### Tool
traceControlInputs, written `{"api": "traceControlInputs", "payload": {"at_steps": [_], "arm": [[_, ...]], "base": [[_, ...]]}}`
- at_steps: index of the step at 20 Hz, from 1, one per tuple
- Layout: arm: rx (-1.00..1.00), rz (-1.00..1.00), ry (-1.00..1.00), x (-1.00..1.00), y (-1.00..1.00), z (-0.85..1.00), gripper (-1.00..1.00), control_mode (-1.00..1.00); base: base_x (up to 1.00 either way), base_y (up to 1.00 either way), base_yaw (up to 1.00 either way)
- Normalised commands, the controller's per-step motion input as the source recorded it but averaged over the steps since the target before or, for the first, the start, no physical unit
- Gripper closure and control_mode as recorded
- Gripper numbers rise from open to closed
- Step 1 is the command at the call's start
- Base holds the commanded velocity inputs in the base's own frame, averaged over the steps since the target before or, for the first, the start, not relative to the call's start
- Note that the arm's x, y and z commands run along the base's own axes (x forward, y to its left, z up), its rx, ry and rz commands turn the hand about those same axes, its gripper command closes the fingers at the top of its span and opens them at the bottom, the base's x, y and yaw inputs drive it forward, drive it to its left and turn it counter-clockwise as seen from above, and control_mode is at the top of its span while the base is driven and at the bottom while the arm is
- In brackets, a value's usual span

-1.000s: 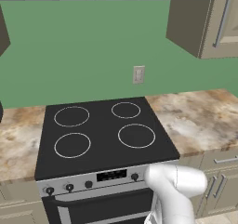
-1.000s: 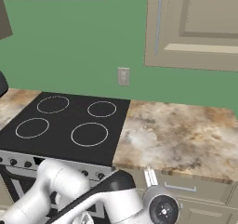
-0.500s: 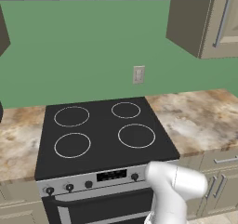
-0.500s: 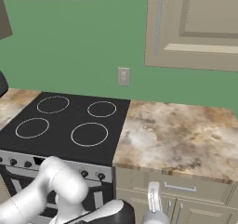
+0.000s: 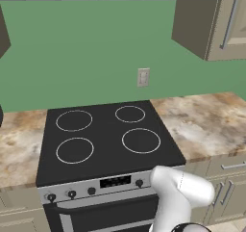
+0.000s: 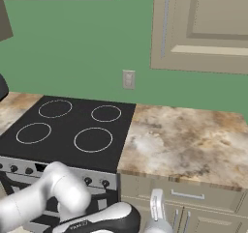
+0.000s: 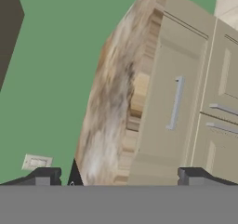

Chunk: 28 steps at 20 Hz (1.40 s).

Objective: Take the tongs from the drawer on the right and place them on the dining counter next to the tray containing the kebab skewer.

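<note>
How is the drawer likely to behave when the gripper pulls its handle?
The drawer is probably rigid: its flat front looks like solid board. Its slim metal handle may be slippery. It likely slides straight out, since it sits flush under the worktop.

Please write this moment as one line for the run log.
phase: approaching drawer | gripper: open, empty | drawer: closed, handle ahead of fingertips | tongs: not seen yet

You face the stove [image 5: 108, 139]: worktop [image 6: 186, 142] to its right, drawer [image 6: 186, 196] under that worktop, outlet [image 5: 143, 77] behind the stove, wall cabinet [image 6: 201, 26] above the worktop.
</note>
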Motion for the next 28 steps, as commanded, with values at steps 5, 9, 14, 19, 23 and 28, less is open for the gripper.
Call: {"api": "traceControlInputs", "payload": {"at_steps": [5, 9, 14, 19, 23, 28], "arm": [[0.00, 0.00, 0.00, 0.00, 0.00, 0.00, -1.00, -1.00], [0.00, 0.00, 0.00, 0.00, 0.00, 0.00, -1.00, -1.00], [0.00, 0.00, 0.00, 0.00, 0.00, -0.10, -1.00, -1.00], [0.08, 0.00, -0.02, 0.03, -0.11, -0.14, -1.00, -1.00], [0.20, 0.00, -0.08, 0.00, -0.22, -0.04, -1.00, -1.00], [0.13, 0.00, -0.11, 0.00, -0.50, -0.01, -1.00, -1.00]], "base": [[0.00, 0.00, 0.00], [0.00, 0.00, 0.00], [0.00, 0.00, 0.00], [0.00, 0.00, 0.00], [0.00, 0.00, 0.00], [0.00, 0.00, 0.00]]}}
